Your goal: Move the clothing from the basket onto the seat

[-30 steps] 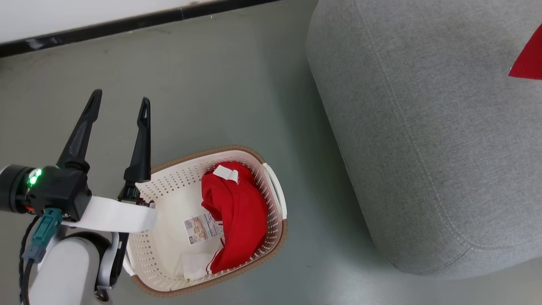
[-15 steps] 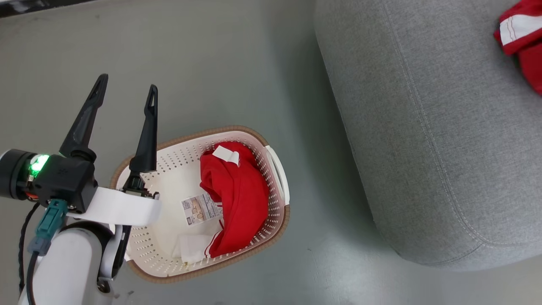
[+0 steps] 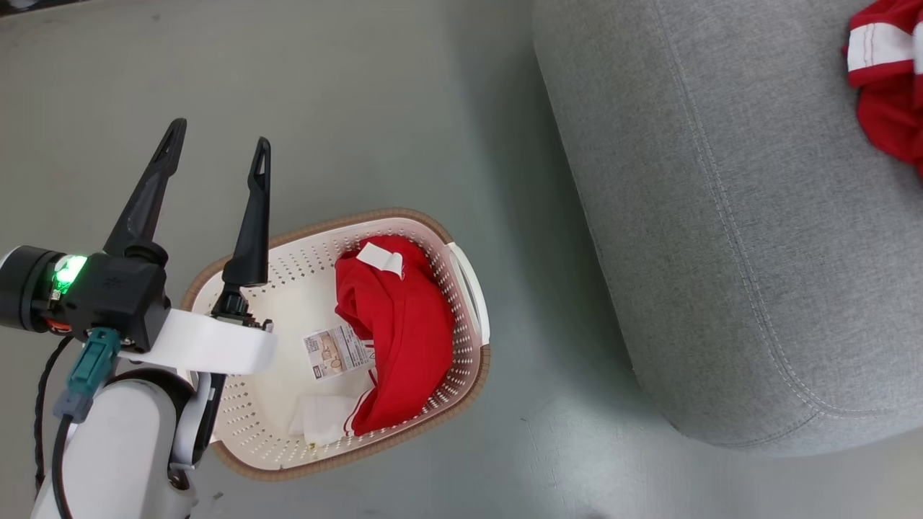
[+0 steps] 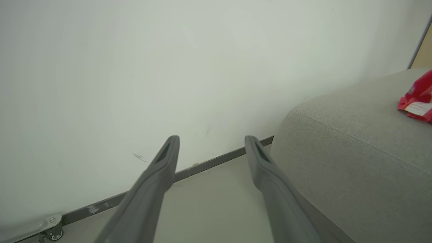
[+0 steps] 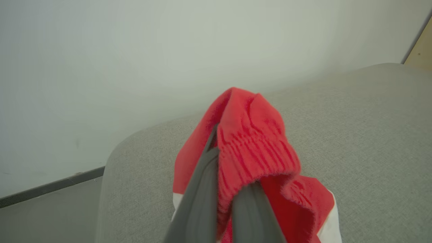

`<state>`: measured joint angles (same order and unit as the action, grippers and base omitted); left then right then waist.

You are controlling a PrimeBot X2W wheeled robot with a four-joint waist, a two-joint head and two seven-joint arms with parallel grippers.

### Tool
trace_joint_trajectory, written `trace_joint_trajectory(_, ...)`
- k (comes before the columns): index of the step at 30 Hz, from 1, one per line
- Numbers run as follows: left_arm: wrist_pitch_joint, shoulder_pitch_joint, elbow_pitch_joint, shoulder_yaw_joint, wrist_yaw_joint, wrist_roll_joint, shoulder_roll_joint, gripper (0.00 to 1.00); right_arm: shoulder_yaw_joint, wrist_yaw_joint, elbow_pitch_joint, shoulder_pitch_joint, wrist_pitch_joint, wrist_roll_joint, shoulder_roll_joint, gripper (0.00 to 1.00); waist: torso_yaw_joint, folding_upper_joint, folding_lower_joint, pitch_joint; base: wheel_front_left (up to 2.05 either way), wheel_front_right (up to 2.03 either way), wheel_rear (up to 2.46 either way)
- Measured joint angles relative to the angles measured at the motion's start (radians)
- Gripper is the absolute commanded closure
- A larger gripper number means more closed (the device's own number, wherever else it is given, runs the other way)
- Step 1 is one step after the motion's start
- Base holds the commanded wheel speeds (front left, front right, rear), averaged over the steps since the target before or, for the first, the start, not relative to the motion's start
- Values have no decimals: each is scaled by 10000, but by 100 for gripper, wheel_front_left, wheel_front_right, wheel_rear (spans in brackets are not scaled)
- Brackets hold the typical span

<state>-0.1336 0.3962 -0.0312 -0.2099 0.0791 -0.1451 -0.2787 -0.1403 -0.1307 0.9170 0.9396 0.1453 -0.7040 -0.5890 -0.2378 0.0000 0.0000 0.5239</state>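
Over the grey seat (image 3: 721,216), the right gripper (image 5: 216,148) is clamped on one red garment (image 5: 256,145) (waistband bunched over the fingers), not yet released. On the floor (image 3: 360,108) beside the seat, the second garment (image 3: 404,324) lies in the basket (image 3: 346,220), with the left gripper (image 3: 216,137) spread wide and empty at its edge. Roughly half the job looks done.

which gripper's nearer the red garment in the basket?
Left. The left gripper, open, sits at the left rim of the cream perforated plastic basket holding the red fabric garment. The right gripper is away over the light grey upholstered seat, shut on a second red garment.
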Motion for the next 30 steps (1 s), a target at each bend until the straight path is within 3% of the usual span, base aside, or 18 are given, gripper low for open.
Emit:
trace_joint_trajectory(12,-268,-11,598,31,4,-98,132,0,-963,-2,203,-796,-309,-207,489,100,-90,0,0,-328,0,0,0)
trace_joint_trajectory(15,-372,-16,725,48,17,-117,224,0,-1175,-2,232,-832,-389,-201,472,82,-112,0,0,-453,0,0,0)
trace_joint_trajectory(17,-430,-27,834,48,21,-134,299,0,-1262,-2,236,-850,-393,-178,466,58,-125,0,0,-541,0,0,0)
trace_joint_trajectory(19,-439,-41,917,52,33,-203,324,0,-1283,-2,244,-994,-393,-176,441,42,-136,0,0,-632,0,0,0)
trace_joint_trajectory(20,-449,-54,955,58,33,-203,330,0,-1294,-2,280,-1078,-393,-176,439,9,-140,0,0,-677,0,0,0)
trace_joint_trajectory(21,-504,-58,988,59,35,-205,349,0,-1302,-2,286,-1188,-384,-176,426,0,-142,0,0,-723,0,0,0)
trace_joint_trajectory(30,-696,-93,1279,207,134,-378,397,0,-1546,-2,282,-1519,-247,-205,380,0,-171,0,1,-1118,0,0,0)
